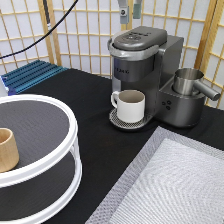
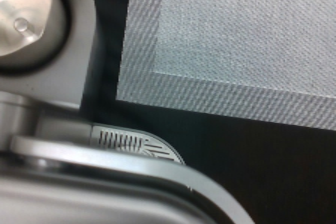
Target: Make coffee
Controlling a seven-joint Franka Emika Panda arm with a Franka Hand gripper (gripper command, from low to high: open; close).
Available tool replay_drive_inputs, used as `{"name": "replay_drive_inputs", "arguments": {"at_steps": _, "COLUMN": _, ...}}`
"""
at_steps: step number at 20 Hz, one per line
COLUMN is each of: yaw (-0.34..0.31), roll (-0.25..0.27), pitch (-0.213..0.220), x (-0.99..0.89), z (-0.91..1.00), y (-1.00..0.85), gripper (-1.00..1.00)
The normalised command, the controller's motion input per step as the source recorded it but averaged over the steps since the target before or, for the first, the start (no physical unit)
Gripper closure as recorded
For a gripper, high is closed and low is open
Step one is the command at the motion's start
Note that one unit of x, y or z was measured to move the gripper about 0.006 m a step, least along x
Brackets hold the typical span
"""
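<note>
A: Hanging above the coffee machine (image 1: pixel 142 60), at the exterior view's top edge, the gripper (image 1: pixel 129 11) shows two fingertips slightly apart, nothing between them.

B: And the coffee pod?

A: Not visible anywhere; the machine's lid is down. The cream mug (image 1: pixel 131 105) sits on the drip tray (image 2: pixel 139 144).

B: Handling?

A: Probably light, thin-walled, crushable; best held by its rim, gently.
</note>
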Motion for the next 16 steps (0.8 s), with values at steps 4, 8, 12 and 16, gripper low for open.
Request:
{"name": "replay_drive_inputs", "arguments": {"at_steps": 4, "yaw": 0.0, "roll": 0.0, "pitch": 0.0, "x": -0.3, "z": -0.15, "y": -0.04, "gripper": -1.0}}
{"name": "replay_drive_inputs", "arguments": {"at_steps": 8, "yaw": 0.0, "roll": 0.0, "pitch": 0.0, "x": -0.17, "z": -0.16, "y": -0.03, "gripper": -1.0}}
{"name": "replay_drive_inputs", "arguments": {"at_steps": 12, "yaw": 0.0, "roll": 0.0, "pitch": 0.0, "x": -0.06, "z": -0.26, "y": -0.04, "gripper": -1.0}}
{"name": "replay_drive_inputs", "arguments": {"at_steps": 16, "yaw": 0.0, "roll": -0.014, "pitch": 0.0, "x": 0.02, "z": -0.13, "y": 0.03, "gripper": -1.0}}
